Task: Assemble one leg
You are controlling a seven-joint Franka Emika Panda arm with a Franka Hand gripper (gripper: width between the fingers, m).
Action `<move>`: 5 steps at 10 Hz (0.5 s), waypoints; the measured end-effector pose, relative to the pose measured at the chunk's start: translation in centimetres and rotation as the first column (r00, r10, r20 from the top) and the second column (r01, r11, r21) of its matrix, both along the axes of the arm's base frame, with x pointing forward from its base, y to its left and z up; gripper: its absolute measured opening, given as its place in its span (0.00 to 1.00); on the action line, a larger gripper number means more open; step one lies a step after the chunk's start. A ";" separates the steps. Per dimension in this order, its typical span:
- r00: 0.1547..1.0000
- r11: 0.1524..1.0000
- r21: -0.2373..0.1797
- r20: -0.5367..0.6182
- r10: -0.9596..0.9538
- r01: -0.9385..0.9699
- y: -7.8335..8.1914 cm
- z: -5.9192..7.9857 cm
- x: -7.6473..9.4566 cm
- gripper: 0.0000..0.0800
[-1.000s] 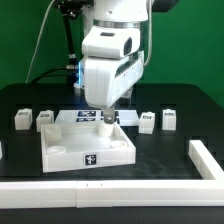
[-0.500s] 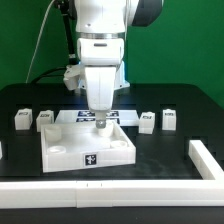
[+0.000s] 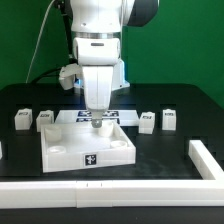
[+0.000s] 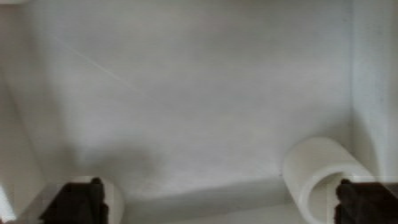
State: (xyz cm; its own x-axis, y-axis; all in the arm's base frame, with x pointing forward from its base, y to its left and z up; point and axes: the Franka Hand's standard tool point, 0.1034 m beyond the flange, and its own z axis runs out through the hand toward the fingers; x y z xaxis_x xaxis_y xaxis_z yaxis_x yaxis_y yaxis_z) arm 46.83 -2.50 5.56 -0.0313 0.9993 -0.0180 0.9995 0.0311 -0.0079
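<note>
Two white legs (image 3: 22,118) (image 3: 44,118) stand on the black table at the exterior view's left, and two more (image 3: 147,121) (image 3: 170,120) at its right, each with a marker tag. My gripper (image 3: 97,122) hangs just above the far edge of the large white rimmed panel (image 3: 70,152). In the wrist view the gripper (image 4: 222,205) is open and empty. Its dark fingertips (image 4: 80,202) stand wide apart over the panel's white surface (image 4: 196,100), and a round corner socket (image 4: 329,172) lies close to one finger.
The marker board (image 3: 68,115) lies flat behind the panel, partly hidden by the arm. A white rail (image 3: 110,190) runs along the table's front edge and a white angled wall (image 3: 206,156) stands at the exterior view's right.
The wrist has turned about its vertical axis and shifted slightly toward the exterior view's left over the panel's far edge. The legs and the panel have not moved.
</note>
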 end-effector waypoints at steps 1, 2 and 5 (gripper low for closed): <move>1.000 1.000 0.000 0.006 0.011 -0.011 0.0 -0.1 0.0 0.81; 0.998 0.998 0.002 0.028 0.055 -0.056 0.1 -0.8 -1.1 0.81; 0.988 0.988 0.005 -0.002 0.153 -0.153 -0.7 -2.6 -4.9 0.81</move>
State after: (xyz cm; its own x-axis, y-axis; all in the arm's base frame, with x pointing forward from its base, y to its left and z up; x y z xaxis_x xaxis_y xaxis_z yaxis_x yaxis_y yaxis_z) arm 41.89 -3.19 3.00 -0.1835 0.9829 -0.0132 0.9830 0.1833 -0.0097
